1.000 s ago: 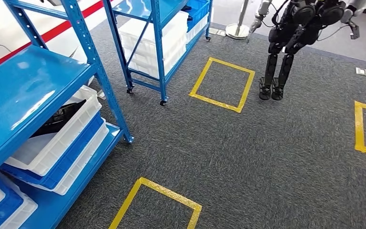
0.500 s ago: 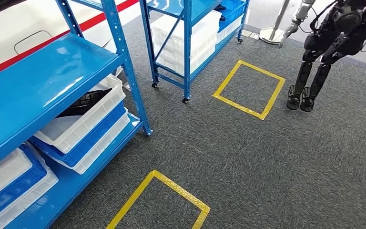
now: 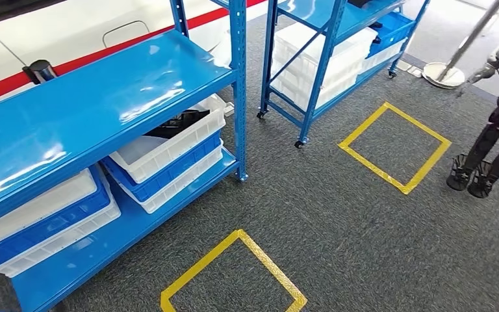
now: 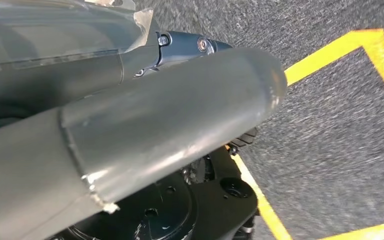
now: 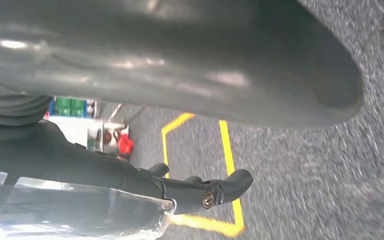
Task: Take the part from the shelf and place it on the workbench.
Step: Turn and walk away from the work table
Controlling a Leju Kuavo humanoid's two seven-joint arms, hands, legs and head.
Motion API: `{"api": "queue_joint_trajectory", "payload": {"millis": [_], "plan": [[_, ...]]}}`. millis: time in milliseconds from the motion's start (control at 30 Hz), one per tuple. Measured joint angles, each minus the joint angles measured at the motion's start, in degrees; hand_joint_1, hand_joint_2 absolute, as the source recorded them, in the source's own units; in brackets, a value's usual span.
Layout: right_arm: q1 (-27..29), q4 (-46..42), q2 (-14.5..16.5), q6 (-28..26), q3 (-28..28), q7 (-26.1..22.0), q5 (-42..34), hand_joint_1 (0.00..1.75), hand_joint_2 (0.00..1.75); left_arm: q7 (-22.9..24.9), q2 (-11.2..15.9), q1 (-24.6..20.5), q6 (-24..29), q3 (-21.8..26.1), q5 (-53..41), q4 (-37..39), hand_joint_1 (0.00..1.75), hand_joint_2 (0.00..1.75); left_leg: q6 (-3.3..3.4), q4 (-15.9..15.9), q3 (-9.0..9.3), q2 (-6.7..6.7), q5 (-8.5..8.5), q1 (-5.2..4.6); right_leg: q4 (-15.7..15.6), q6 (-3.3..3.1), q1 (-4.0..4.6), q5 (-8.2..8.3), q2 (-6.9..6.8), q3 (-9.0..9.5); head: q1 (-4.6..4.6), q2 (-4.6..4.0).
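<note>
Stacked white bins (image 3: 169, 146) hold a dark part (image 3: 179, 122); both robot hands open

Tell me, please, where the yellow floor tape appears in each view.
Head view: a near square at the bottom centre, and a farther square at the right, beside the second shelf.
Left wrist view: a tape corner along the right side, past the thumb.
Right wrist view: a tape outline at the lower centre, behind the dark fingers.
Shared landmark: the grey carpet. Which square the wrist views show, I cannot tell.
</note>
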Motion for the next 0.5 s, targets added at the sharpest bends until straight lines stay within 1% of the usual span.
{"api": "queue_joint_trajectory", "payload": {"millis": [33, 67, 100, 133, 167, 200, 233, 267, 300, 333, 367, 400, 433, 467, 500], "plan": [[0.01, 0.01, -0.03, -0.01, -0.06, -0.01, 0.00, 0.00, 0.00, -0.13, -0.01, -0.01, -0.22, 0.00, 0.00, 0.00, 0.00, 0.00, -0.29, 0.17, -0.04, -0.85, -0.01, -0.03, -4.21, 0.54, -0.30, 1.74, 1.23, 1.69, 0.05, 0.00], [0.01, 0.01, -0.05, -0.01, -0.10, -0.01, 0.02, 0.00, 0.00, -0.33, -0.01, -0.02, -0.47, 0.00, 0.00, 0.00, 0.00, 0.00, -0.66, 0.38, -0.17, -1.64, -0.08, -0.08, -7.49, 0.58, -0.47, 3.07, 2.24, 2.96, 0.07, 0.00], [0.00, 0.02, -0.06, -0.02, -0.14, -0.01, 0.07, 0.00, 0.00, -0.57, -0.01, -0.02, -0.75, 0.00, 0.00, 0.00, 0.00, 0.00, -1.04, 0.55, -0.34, -2.28, -0.13, -0.17, -9.50, 0.33, -0.49, 3.82, 3.01, 3.65, 0.04, 0.00], [-0.05, 0.02, -0.07, -0.02, -0.15, -0.02, 0.14, 0.00, 0.00, -0.84, 0.01, 0.02, -1.08, 0.00, 0.00, 0.00, 0.00, 0.00, -1.42, 0.65, -0.56, -2.86, -0.12, -0.23, -10.14, -0.16, -0.32, 4.06, 3.23, 3.82, -0.01, 0.00], [-0.13, 0.02, -0.08, -0.02, -0.16, -0.02, 0.23, 0.00, 0.00, -1.13, 0.02, 0.11, -1.40, 0.01, 0.01, 0.00, 0.00, 0.00, -1.73, 0.66, -0.75, -3.42, -0.03, -0.16, -10.10, -0.82, -0.19, 4.20, 2.60, 3.93, -0.10, 0.00], [-0.22, 0.02, -0.10, -0.02, -0.16, -0.02, 0.31, 0.00, 0.00, -1.37, 0.05, 0.21, -1.69, 0.01, 0.01, 0.00, 0.00, 0.00, -1.97, 0.80, -0.95, -3.21, -0.04, -0.05, -10.10, -1.28, -0.25, 4.35, 1.95, 4.05, -0.16, 0.00], [-0.29, 0.02, -0.11, -0.02, -0.17, -0.02, 0.37, 0.00, 0.00, -1.57, 0.07, 0.31, -1.98, 0.02, 0.02, 0.00, 0.00, 0.00, -2.18, 1.46, -1.36, -2.02, -0.47, 0.00, -10.12, -1.73, -0.34, 4.51, 1.31, 4.19, -0.25, 0.00], [-0.29, 0.02, -0.09, -0.02, -0.19, -0.02, 0.41, 0.00, 0.00, -1.73, 0.08, 0.33, -2.26, 0.02, 0.03, 0.00, 0.00, 0.00, -2.35, 3.11, -2.19, -0.23, -1.54, 0.01, -10.17, -2.20, -0.43, 4.64, 0.60, 4.26, -0.40, 0.00], [-0.23, 0.02, -0.07, -0.02, -0.20, -0.02, 0.44, 0.00, 0.00, -1.85, 0.10, 0.27, -2.49, 0.02, 0.04, 0.00, 0.00, 0.00, -2.48, 6.02, -3.57, 1.87, -3.29, -0.01, -10.19, -2.57, -0.37, 4.68, -0.14, 4.24, -0.55, 0.00], [-0.12, 0.02, -0.06, -0.02, -0.22, -0.02, 0.45, 0.00, 0.00, -1.91, 0.10, 0.19, -2.69, 0.01, 0.04, 0.00, 0.00, 0.00, -2.61, 9.94, -5.46, 3.42, -5.35, -0.06, -10.19, -2.85, -0.17, 4.62, -0.95, 4.20, -0.69, 0.00], [-0.02, 0.02, -0.07, -0.01, -0.24, -0.02, 0.46, 0.00, 0.00, -1.94, 0.10, 0.13, -2.84, 0.01, 0.04, 0.00, 0.00, 0.00, -2.73, 14.05, -7.45, 4.08, -7.15, -0.04, -10.19, -3.06, 0.01, 4.54, -1.86, 4.17, -0.77, 0.00], [0.05, 0.02, -0.08, 0.00, -0.26, -0.02, 0.46, 0.00, 0.00, -1.96, 0.10, 0.14, -2.92, 0.00, 0.03, 0.00, 0.00, 0.00, -2.78, 17.08, -8.92, 4.32, -8.12, -0.03, -10.18, -3.16, 0.16, 4.47, -2.77, 4.14, -0.76, 0.00], [0.04, 0.02, -0.10, 0.01, -0.28, -0.02, 0.46, 0.00, 0.00, -1.96, 0.09, 0.19, -2.97, 0.00, 0.03, 0.00, 0.00, 0.00, -2.75, 18.10, -9.37, 4.40, -8.00, -0.03, -10.18, -3.26, 0.27, 4.39, -3.63, 4.11, -0.77, 0.00], [-0.01, 0.02, -0.10, 0.02, -0.30, -0.02, 0.46, 0.00, 0.00, -1.96, 0.10, 0.25, -3.00, 0.00, 0.03, 0.00, 0.00, 0.00, -2.63, 16.58, -8.48, 4.62, -6.77, -0.05, -10.18, -3.35, 0.37, 4.31, -4.43, 4.12, -0.77, 0.01], [-0.10, 0.02, -0.08, 0.02, -0.32, -0.02, 0.46, 0.00, 0.00, -1.96, 0.11, 0.28, -3.00, 0.00, 0.03, 0.00, 0.00, 0.00, -2.39, 13.12, -6.51, 5.22, -4.97, -0.12, -10.19, -3.42, 0.45, 4.20, -5.13, 4.15, -0.77, 0.01]]}}
